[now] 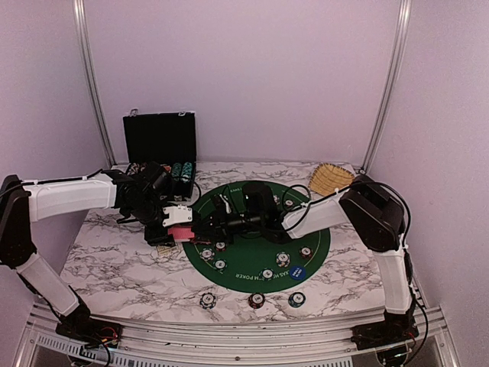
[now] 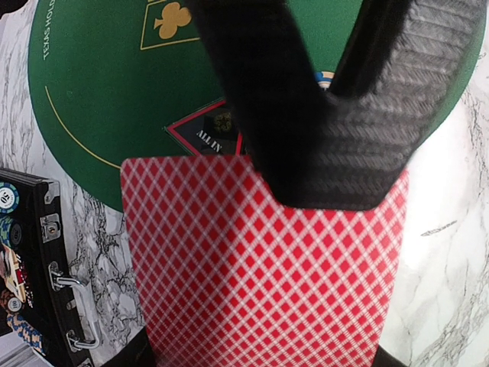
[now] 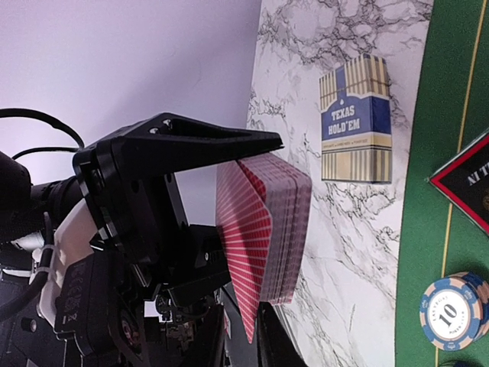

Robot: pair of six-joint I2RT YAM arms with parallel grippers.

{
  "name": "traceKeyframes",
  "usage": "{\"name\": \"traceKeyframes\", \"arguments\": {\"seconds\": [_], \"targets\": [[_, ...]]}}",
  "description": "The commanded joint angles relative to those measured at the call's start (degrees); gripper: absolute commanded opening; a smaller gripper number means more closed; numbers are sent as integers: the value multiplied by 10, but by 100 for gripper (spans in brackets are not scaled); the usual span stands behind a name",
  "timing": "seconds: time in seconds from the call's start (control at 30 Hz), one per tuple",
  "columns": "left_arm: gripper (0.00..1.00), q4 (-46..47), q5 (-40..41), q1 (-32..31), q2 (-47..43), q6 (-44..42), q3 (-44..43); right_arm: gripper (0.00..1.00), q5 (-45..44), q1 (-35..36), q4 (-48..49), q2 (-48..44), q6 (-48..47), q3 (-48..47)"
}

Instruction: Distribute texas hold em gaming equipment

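Top external view: my left gripper is clenched on the deck at the left rim of the mat; my right gripper meets it from over the mat. On the mat's near half lie chips, a blue button at its near rim, three more off its near side.

Left wrist view: the right gripper's fingers stand in a V at the far edge of the deck; beyond, the marker lies on the mat, the case off it.

Right wrist view: the deck hangs off the mat, its front card splayed toward my right gripper, while my left pinches the deck; a box lies just off the mat, one chip just inside its rim.
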State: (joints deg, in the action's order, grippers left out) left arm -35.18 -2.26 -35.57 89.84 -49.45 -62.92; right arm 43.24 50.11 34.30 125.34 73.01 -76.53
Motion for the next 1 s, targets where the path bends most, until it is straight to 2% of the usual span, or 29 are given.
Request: {"name": "traceKeyframes", "arguments": {"seconds": [0.0, 0.5, 0.73, 0.97], "targets": [[16, -5, 2, -2, 2, 3, -13, 15, 4, -1, 23, -7, 6, -5], [16, -5, 2, -1, -1, 3, -14, 14, 12, 4, 54, 25, 30, -16], [15, -5, 5, -2, -2, 3, -13, 1, 12, 5, 75, 24, 43, -11], [15, -5, 4, -1, -4, 4, -12, 0, 12, 3, 81, 18, 42, -2]]}}
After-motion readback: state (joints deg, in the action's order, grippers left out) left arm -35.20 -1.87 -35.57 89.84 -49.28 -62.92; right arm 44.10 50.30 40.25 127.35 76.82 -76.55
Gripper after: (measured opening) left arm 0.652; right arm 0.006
